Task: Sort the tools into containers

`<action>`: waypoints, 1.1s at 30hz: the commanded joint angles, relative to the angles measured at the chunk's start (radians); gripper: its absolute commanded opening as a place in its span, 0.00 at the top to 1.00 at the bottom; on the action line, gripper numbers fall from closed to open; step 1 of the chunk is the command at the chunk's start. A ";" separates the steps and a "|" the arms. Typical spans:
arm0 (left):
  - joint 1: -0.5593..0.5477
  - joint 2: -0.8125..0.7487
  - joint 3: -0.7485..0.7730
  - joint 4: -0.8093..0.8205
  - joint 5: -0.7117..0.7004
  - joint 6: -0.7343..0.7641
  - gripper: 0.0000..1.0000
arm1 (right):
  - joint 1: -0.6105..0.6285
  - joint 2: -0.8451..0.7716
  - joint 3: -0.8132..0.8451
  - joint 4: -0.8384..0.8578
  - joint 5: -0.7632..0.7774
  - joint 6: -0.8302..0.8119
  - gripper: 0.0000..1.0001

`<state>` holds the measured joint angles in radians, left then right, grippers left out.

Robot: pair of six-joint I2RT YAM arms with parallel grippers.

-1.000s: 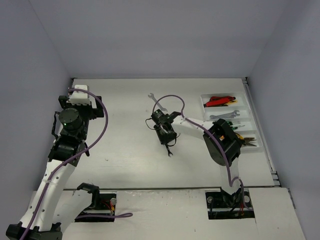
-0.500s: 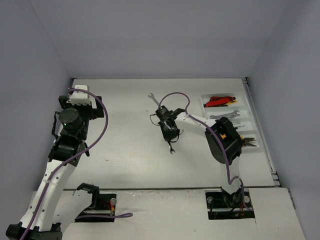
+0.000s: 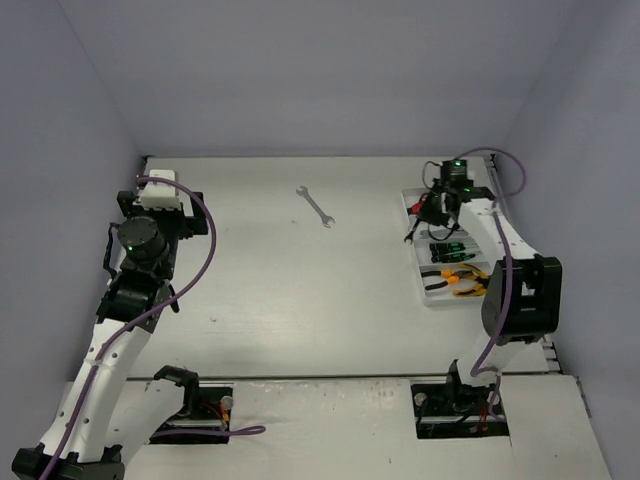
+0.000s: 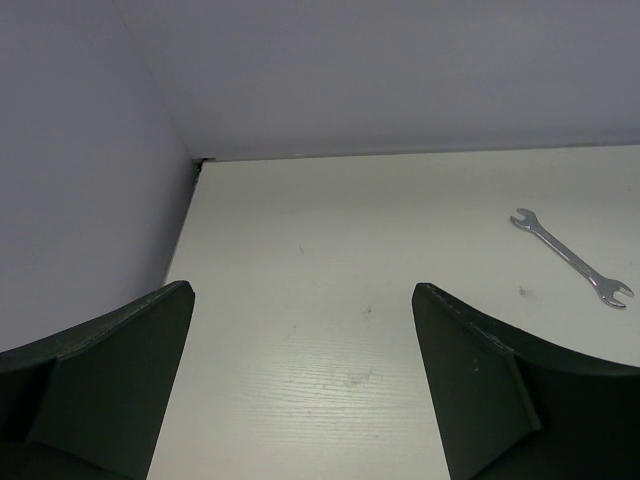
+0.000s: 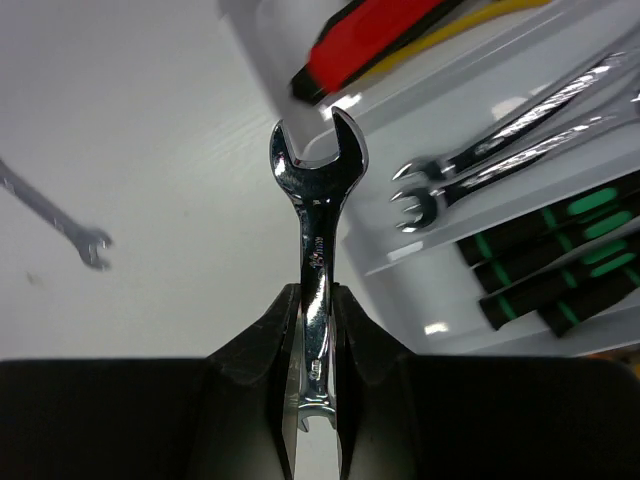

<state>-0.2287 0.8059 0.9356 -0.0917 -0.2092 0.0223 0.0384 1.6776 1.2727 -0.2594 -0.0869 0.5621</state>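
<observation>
We read no legible text, label or number in any view. The silver steel open-end wrench [image 5: 316, 235] nearest the right wrist camera bears faint stamped marks along its shank, too small to decipher.

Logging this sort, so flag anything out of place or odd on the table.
One silver wrench lies loose on the table, far from the tray, unsorted. The right end effector grips a second wrench over the tray's edge, not yet placed. Nothing looks spilled or damaged.
</observation>
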 commanded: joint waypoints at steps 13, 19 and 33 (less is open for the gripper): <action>0.002 -0.007 0.020 0.072 0.002 -0.012 0.12 | -0.267 0.064 -0.084 0.313 -0.056 0.402 1.00; 0.002 -0.010 0.020 0.072 -0.002 -0.006 0.12 | -0.274 0.138 -0.046 0.320 -0.065 0.440 0.95; 0.002 -0.002 0.022 0.070 0.004 -0.005 0.12 | -0.223 0.076 -0.011 0.315 -0.064 0.237 0.48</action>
<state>-0.2287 0.8032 0.9356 -0.0917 -0.2099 0.0226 -0.2193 1.8513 1.2088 0.0227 -0.1635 0.9050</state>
